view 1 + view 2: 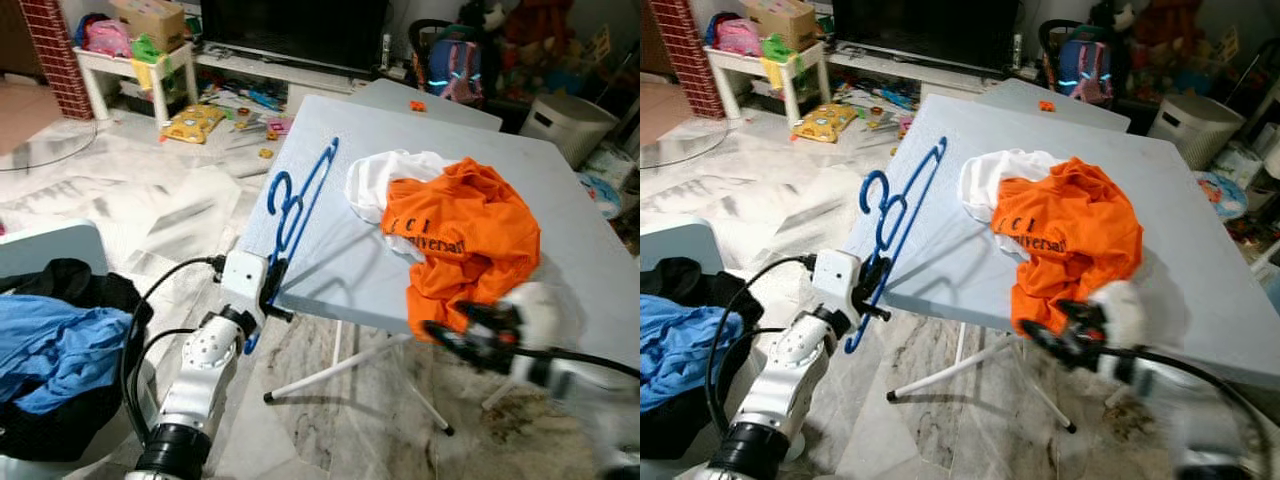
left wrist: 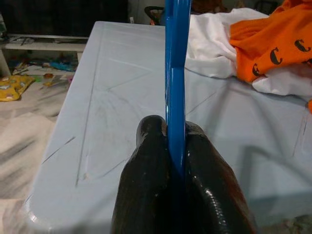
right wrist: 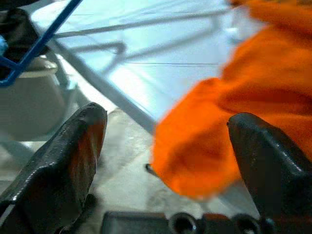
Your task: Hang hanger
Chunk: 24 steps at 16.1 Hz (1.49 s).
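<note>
Blue hanger point(image 1: 300, 205) pinched at its lower bar, held up above table point(image 1: 580, 250) edge at nine o'clock.
Left gripper point(image 2: 178, 161) clamped on it; right gripper point(image 3: 165, 146) spread wide by orange shirt point(image 1: 460, 240). Probably light, stiff, slick plastic; best held firmly near mid-bar.

Marble floor point(image 1: 150, 210), pale blue folding table point(image 1: 560, 210), white toy shelf point(image 1: 135, 65)
</note>
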Tool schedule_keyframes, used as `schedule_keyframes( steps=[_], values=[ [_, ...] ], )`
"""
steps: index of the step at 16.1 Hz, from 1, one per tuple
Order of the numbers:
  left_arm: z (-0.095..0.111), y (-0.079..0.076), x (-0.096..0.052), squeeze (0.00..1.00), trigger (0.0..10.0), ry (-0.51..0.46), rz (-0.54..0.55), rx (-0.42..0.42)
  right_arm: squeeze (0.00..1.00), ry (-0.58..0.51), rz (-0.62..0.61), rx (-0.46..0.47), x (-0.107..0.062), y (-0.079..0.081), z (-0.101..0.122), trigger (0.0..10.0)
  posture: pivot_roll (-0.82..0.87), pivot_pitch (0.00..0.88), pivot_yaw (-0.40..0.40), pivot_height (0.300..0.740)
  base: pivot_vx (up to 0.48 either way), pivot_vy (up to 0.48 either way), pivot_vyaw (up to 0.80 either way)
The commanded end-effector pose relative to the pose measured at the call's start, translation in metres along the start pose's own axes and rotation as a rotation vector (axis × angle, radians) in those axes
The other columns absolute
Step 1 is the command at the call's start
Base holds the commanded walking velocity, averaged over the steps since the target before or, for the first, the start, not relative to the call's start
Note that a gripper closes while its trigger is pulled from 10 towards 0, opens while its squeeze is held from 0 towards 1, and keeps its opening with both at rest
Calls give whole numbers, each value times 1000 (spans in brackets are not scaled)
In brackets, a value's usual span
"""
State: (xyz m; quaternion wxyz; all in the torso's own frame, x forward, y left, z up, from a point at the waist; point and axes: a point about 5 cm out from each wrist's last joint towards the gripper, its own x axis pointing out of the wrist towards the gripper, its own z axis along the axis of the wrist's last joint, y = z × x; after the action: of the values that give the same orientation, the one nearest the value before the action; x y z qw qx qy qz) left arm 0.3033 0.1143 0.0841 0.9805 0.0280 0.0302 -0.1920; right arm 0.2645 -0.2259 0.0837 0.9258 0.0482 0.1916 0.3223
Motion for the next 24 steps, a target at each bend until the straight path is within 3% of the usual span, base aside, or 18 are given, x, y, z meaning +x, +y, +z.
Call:
schedule_keyframes(
  steps=[1,5,8,11,15,17,19,20,21,24],
  values=[
    [-5,-1,-3,0,10000,36,-15,5,0,24,-30,32,3,-4,-4,10000,218,0,-136,740,0,0,0],
    [-5,5,-12,0,10000,46,-8,21,0,123,-124,71,33,-13,-9,10000,249,0,-144,740,0,0,0],
    [-6,8,-19,0,10000,56,7,24,0,117,-258,84,53,-26,6,10000,269,0,-153,740,0,0,0],
    [-6,4,-31,0,10000,68,-3,26,0,109,-307,71,75,-26,23,10000,303,0,-170,740,0,0,0],
    [-6,13,-45,0,10000,90,32,42,0,105,-455,44,94,-29,46,10000,351,0,-190,740,0,0,0],
    [-5,16,-48,0,10000,95,42,46,0,88,-539,46,94,-34,55,10000,362,0,-195,740,0,0,0],
    [-4,16,-53,0,10000,101,51,46,0,40,-705,56,86,-46,71,10000,378,0,-201,740,0,0,0],
    [-3,16,-54,0,10000,101,52,46,0,-28,-827,31,75,-58,87,10000,386,0,-203,740,0,0,0],
    [-3,16,-54,0,10000,102,53,46,0,-46,-857,20,73,-60,91,10000,387,0,-202,740,0,0,0],
    [-2,17,-53,0,10000,108,55,46,0,-195,-1050,-12,41,-83,126,10000,387,0,-199,740,0,0,0]
  ],
)
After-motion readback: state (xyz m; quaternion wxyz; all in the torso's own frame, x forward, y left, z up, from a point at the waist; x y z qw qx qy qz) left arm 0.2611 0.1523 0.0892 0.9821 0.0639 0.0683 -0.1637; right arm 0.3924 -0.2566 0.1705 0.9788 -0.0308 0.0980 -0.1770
